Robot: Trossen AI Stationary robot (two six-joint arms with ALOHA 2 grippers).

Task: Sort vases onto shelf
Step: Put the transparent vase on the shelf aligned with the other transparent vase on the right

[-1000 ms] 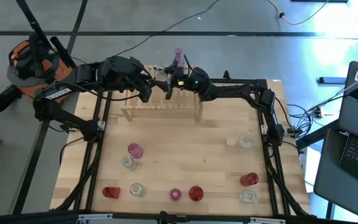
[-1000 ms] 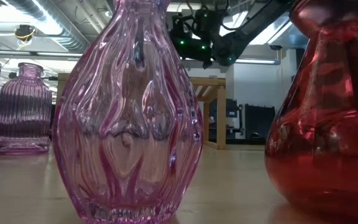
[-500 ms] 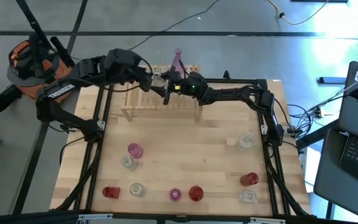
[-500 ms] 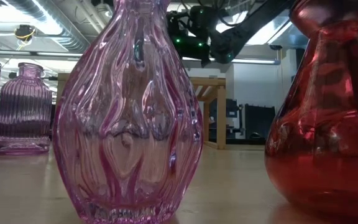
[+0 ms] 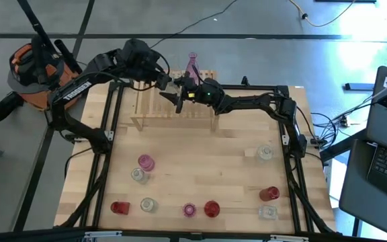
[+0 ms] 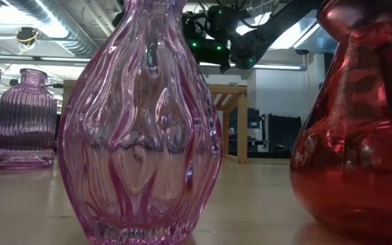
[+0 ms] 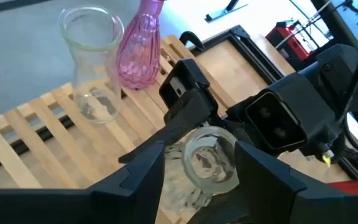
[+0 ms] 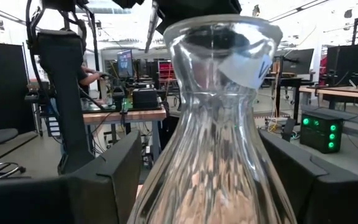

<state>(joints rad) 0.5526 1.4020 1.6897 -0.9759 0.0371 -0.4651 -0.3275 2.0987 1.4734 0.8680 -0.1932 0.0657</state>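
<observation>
**Ops:** Status on the claws?

**Me:** My right gripper (image 8: 201,143) is clamped on a clear vase (image 8: 210,124), one finger on each side of the body. The neck and rim stick out past the fingers.

**Ops:** Left one?

**Me:** My left gripper (image 7: 199,152) is partly open, just above that same vase. Looking down past its fingers I see the vase mouth between them, with a gap showing on one side. It's not gripping.

**Ops:** Where's the vase relative to the shelf?

**Me:** It's over the slatted top of the shelf (image 5: 180,117), toward the far edge. I can't tell if the base touches the slats.

**Ops:** Anything on the shelf?

**Me:** Two, both upright and just beside each other: a slim pink vase (image 7: 138,50) and a clear jar vase (image 7: 92,62).

**Ops:** The rest?

**Me:** The rest are on the table (image 5: 200,161), near the front edge. That includes a pink one (image 5: 146,162), a red one (image 5: 211,209) and a clear one (image 5: 265,152) off to the right.
</observation>
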